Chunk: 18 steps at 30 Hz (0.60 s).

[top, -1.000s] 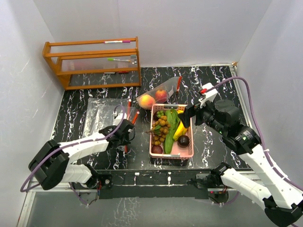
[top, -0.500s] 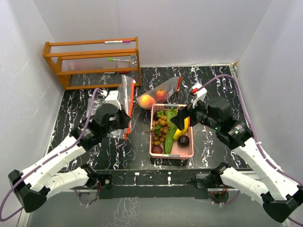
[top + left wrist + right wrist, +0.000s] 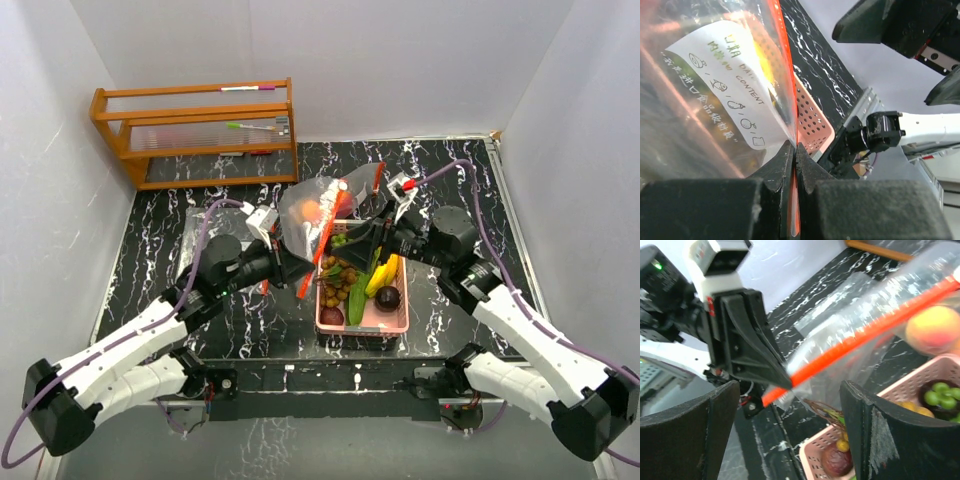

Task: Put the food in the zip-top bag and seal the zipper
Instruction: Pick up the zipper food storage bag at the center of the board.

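Note:
My left gripper (image 3: 291,267) is shut on the orange zipper (image 3: 793,165) of a clear zip-top bag (image 3: 312,212). The bag hangs tilted over the far left corner of the pink basket (image 3: 397,322). Its white label (image 3: 727,85) faces the left wrist camera. Inside the basket lies food: a longan bunch (image 3: 340,270), green cucumbers (image 3: 360,277), a banana (image 3: 386,272) and dark purple fruits (image 3: 388,297). My right gripper (image 3: 360,236) is open right beside the bag. Between its fingers (image 3: 892,440), the right wrist view shows the zipper strip (image 3: 865,335) and the bag's lower corner.
A peach (image 3: 933,329) lies behind the held bag, seen through the plastic. Another flat clear plastic sheet (image 3: 205,235) lies on the black marbled table at the left. A wooden rack (image 3: 195,130) stands at the back left. White walls close in on three sides.
The left arm lifted the bag off the table at the left and swung it right, over the basket. The right gripper moved left toward the bag and its fingers narrowed a little.

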Each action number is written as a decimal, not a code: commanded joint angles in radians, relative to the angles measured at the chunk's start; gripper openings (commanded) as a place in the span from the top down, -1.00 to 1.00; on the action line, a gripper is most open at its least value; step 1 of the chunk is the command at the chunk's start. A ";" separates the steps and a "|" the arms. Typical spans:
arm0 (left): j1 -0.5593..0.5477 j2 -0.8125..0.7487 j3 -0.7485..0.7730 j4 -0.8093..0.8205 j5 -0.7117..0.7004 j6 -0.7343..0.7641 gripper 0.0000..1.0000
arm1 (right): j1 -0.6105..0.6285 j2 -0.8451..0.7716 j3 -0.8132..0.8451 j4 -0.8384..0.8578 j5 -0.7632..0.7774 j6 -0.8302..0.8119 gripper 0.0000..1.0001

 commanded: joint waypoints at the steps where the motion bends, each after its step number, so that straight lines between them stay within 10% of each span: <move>1: 0.001 0.021 -0.063 0.263 0.157 -0.058 1.00 | -0.002 0.038 -0.033 0.244 -0.080 0.159 -0.58; 8: 0.001 0.041 -0.104 0.384 0.201 -0.087 1.00 | -0.003 0.009 -0.126 0.309 -0.042 0.241 0.20; 18: 0.001 0.041 -0.109 0.407 0.194 -0.088 1.00 | -0.004 -0.023 -0.192 0.283 0.036 0.253 -0.09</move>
